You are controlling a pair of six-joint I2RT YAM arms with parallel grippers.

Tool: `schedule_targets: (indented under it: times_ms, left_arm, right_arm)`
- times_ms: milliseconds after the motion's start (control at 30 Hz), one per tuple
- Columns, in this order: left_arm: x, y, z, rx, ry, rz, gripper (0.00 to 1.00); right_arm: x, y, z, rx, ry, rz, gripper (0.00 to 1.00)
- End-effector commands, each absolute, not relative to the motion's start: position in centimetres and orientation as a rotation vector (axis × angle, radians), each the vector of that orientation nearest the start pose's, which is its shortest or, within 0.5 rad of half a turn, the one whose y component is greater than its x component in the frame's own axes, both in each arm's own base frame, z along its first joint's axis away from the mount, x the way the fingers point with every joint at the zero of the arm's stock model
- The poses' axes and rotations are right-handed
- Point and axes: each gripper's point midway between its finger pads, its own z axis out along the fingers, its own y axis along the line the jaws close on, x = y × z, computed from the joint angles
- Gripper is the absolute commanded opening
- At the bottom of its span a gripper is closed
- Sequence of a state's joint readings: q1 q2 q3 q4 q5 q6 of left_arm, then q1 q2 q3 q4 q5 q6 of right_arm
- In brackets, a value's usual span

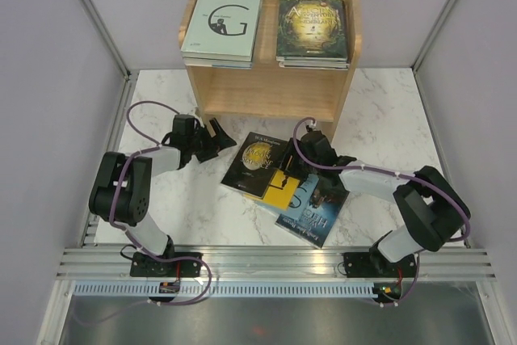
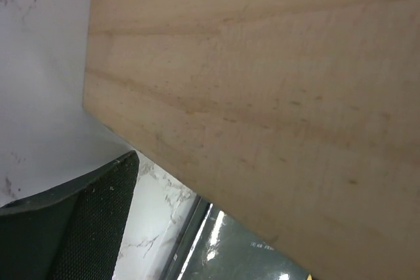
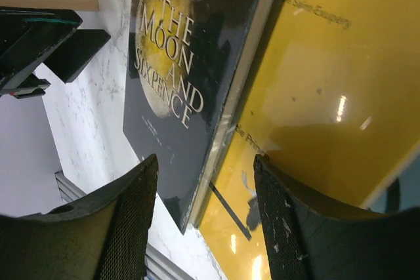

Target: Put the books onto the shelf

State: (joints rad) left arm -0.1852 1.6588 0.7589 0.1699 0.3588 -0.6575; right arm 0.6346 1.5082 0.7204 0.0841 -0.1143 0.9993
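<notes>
The shelf (image 1: 266, 86) stands at the back, with a pale green "G" book (image 1: 222, 26) and a dark green-gold book (image 1: 313, 28) lying in two stacks on its top board. Four books overlap on the table in front: a black one (image 1: 257, 163), a yellow one (image 1: 280, 189), a light blue one and a dark blue one. My right gripper (image 1: 291, 171) hovers open just above the black book (image 3: 177, 63) and the yellow book (image 3: 315, 96), its fingers (image 3: 125, 227) astride the black book's edge and holding nothing. My left gripper (image 1: 215, 140) stands open by the shelf's lower left corner, empty.
In the left wrist view the shelf's wooden side (image 2: 262, 96) fills most of the frame, very close, with one finger (image 2: 85, 227) and a dark glossy cover (image 2: 236, 254) below it. White walls enclose the marble table (image 1: 388, 119). An aluminium rail (image 1: 275, 260) runs along the near edge.
</notes>
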Motion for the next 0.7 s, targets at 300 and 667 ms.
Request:
schedule_targets:
  times_ms: [300,667]
  left_arm:
    - [31.9,-24.8,3.5,-0.041,2.458,-1.079,0.93]
    - [22.9,-28.8,4.4,0.071,2.428,-1.414,0.91]
  right_arm:
    - [27.2,30.9,1.8,0.339,2.545,0.821,0.66]
    - [24.0,29.8,0.3,0.403,2.566,0.874,0.64]
